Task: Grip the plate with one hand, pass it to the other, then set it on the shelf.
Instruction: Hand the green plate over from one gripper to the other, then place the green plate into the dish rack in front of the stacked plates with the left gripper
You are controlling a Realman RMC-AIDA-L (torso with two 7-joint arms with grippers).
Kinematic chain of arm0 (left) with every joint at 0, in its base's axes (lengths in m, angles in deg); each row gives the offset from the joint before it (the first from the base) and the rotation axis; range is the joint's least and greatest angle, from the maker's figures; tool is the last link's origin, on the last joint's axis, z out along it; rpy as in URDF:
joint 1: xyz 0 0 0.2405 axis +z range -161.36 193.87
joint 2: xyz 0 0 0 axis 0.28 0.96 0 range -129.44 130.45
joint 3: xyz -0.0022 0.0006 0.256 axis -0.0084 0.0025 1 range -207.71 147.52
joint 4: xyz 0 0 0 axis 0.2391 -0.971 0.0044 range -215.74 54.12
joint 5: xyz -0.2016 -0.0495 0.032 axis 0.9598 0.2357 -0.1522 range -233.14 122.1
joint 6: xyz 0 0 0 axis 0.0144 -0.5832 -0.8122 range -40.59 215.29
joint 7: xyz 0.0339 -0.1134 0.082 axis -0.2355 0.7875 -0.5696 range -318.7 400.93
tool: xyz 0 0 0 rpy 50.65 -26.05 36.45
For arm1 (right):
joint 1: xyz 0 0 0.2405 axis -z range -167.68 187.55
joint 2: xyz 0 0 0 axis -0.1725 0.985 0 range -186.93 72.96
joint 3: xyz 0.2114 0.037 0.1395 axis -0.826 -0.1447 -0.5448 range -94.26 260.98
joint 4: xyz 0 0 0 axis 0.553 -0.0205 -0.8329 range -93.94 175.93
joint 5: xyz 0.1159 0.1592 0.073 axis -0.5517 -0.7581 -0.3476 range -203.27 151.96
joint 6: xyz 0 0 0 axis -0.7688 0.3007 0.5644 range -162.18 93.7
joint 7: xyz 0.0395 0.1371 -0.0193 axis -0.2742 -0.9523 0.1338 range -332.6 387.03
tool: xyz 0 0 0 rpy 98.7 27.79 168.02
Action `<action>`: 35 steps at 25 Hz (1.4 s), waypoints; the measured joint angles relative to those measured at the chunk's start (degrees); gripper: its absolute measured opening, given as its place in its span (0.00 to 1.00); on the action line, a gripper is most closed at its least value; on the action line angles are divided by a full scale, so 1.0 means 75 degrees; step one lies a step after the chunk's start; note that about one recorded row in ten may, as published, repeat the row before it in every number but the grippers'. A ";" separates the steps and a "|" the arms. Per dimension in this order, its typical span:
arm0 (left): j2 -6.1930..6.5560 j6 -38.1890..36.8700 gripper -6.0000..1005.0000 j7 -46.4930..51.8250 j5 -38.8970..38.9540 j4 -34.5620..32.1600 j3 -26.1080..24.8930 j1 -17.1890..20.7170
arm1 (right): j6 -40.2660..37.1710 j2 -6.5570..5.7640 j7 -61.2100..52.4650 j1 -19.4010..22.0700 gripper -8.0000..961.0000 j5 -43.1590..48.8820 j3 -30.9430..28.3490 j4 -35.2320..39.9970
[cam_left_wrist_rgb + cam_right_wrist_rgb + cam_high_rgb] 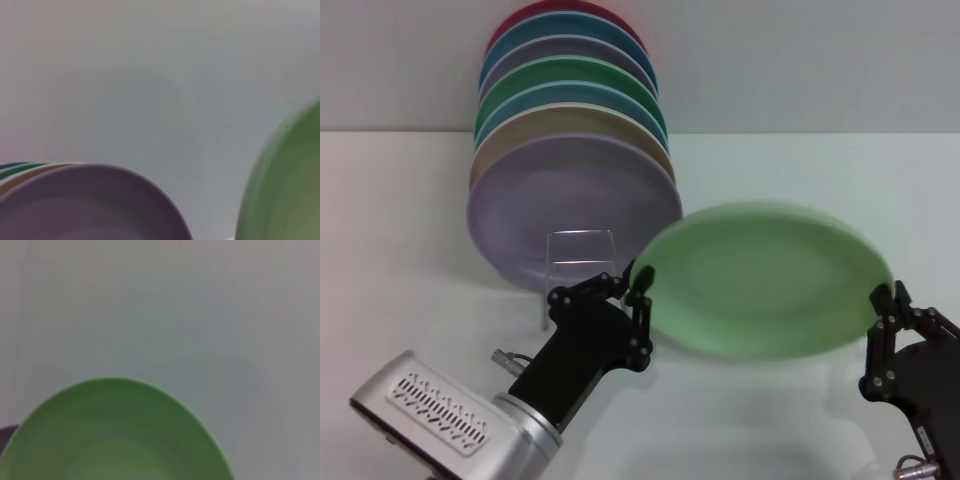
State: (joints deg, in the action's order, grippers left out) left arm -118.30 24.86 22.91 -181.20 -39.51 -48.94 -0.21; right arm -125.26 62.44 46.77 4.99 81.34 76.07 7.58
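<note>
The light mint-green plate (765, 280) hangs above the table, tilted with its face toward me. My left gripper (632, 280) is closed on its left rim, and my right gripper (892, 298) is closed on its right rim. In the left wrist view the plate (287, 190) shows at one side. The plate (112, 435) fills the low middle of the right wrist view. The shelf (582, 250), a thin wire loop, stands just behind my left gripper, in front of the lavender plate (570, 205).
Several coloured plates (575, 95) stand on edge in a row behind the wire loop, the lavender plate (85, 205) foremost. The white table (400, 250) runs back to a pale wall.
</note>
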 joint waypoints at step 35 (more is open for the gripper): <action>0.0036 -0.4125 0.05 0.0600 -0.0024 -0.0936 -0.0832 0.0591 | -0.1314 -0.0010 -0.2657 -0.0126 0.35 -0.0399 -0.0293 0.2621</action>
State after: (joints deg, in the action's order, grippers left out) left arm -118.03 -6.07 27.42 -181.38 -46.53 -55.18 4.22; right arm -135.11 62.36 26.84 4.05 78.35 73.87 27.25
